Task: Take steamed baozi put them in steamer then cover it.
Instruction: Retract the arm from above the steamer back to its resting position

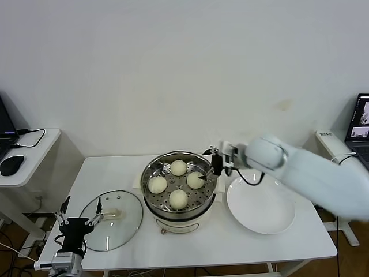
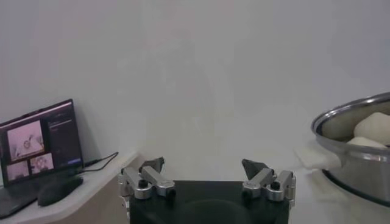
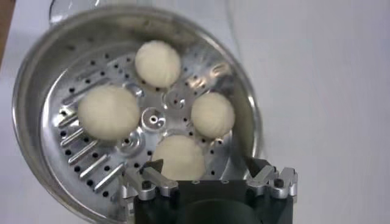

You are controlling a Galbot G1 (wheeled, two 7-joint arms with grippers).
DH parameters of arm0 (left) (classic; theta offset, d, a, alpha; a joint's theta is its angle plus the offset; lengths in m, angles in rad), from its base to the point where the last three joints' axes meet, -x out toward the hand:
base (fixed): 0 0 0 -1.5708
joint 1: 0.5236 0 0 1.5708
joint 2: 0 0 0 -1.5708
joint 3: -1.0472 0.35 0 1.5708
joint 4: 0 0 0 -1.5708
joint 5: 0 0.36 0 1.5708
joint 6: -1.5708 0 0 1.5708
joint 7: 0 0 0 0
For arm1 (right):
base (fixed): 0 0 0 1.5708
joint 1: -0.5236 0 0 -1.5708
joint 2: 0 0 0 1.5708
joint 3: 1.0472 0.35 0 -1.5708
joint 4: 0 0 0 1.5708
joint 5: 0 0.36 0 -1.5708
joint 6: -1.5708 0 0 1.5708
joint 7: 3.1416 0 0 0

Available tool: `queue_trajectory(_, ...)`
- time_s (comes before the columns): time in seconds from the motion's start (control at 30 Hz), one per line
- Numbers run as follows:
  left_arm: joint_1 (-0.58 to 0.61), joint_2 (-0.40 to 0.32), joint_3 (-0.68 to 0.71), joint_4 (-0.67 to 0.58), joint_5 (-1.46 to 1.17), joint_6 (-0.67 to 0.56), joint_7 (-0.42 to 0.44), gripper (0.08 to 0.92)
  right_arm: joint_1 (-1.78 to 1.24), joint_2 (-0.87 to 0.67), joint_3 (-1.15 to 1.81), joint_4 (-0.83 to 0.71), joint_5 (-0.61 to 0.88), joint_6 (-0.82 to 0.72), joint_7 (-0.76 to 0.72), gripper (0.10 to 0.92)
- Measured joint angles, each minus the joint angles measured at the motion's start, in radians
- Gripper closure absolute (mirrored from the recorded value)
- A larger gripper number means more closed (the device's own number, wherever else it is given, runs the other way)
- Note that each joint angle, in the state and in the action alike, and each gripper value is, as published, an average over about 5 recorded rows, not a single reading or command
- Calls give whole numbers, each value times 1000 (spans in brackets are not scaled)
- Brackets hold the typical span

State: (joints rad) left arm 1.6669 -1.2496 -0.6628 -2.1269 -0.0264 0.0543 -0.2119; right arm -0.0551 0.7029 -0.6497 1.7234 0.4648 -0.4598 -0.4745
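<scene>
A: Are the baozi (image 1: 178,183) loaded?
B: All four are seen in the steamer (image 1: 151,199); the lid (image 1: 112,220) lies at its eight o'clock, not yet fitted. Both right gripper (image 1: 214,161) and left gripper (image 1: 81,210) are spread, empty

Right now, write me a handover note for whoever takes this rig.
Left hand: open, empty, raised at the table's front left corner beside the lid.
Right hand: open, empty, above the steamer's right rim.
Baozi: all four sit on the steamer's perforated floor.
Plate: empty, right of the steamer.
Done: loading.
Left: lift the lid off the table and cover the steamer.
</scene>
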Motion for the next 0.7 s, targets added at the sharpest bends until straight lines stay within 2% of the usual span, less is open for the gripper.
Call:
queue_trajectory(0.27,-5,-2,13,35,26,-28,-9,177,-513,42,480,49,-105,262,136,203)
queue_trajectory(0.5,-15,-6,17,80,93,-65,-17,177,-886,231,881,69,-203,460,181,203)
queue_trajectory(0.7,-39,-9,-12,157,296,-125,-43,177,-1130,419,1161,85,-274,558,215,203)
